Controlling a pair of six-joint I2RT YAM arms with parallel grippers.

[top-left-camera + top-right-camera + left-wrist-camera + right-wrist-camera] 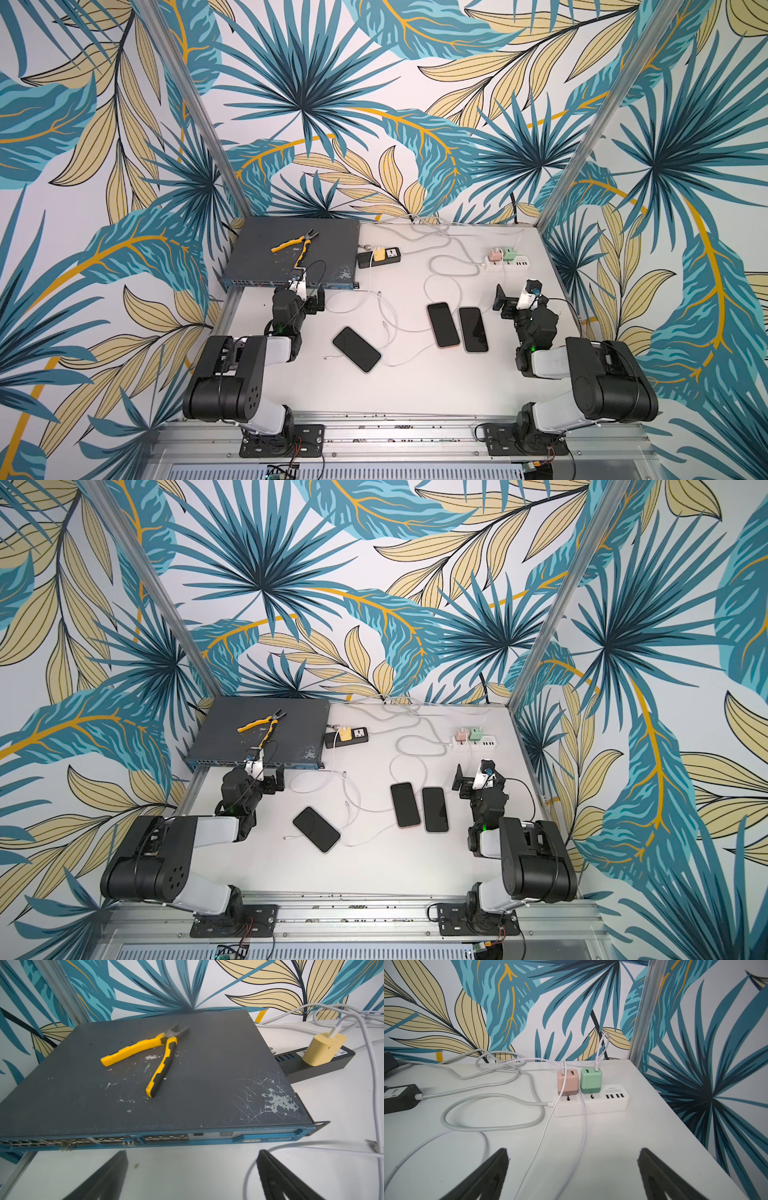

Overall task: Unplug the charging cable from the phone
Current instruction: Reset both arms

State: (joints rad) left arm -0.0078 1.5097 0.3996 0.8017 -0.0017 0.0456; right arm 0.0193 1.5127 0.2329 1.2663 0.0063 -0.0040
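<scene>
On the worktop (415, 395) the middle phone (443, 325) of three lay lengthwise near-to-far, a white cable (395, 365) apparently entering its near end, closer to the right end effector (503, 301) than the left end effector (315, 299), both hanging farther back, jaws wide apart, holding nothing.

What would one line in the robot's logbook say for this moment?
left gripper: jaws open, empty, facing network switch | right gripper: jaws open, empty, facing white power strip | phones: three on table | charging cables: ungripped
</scene>
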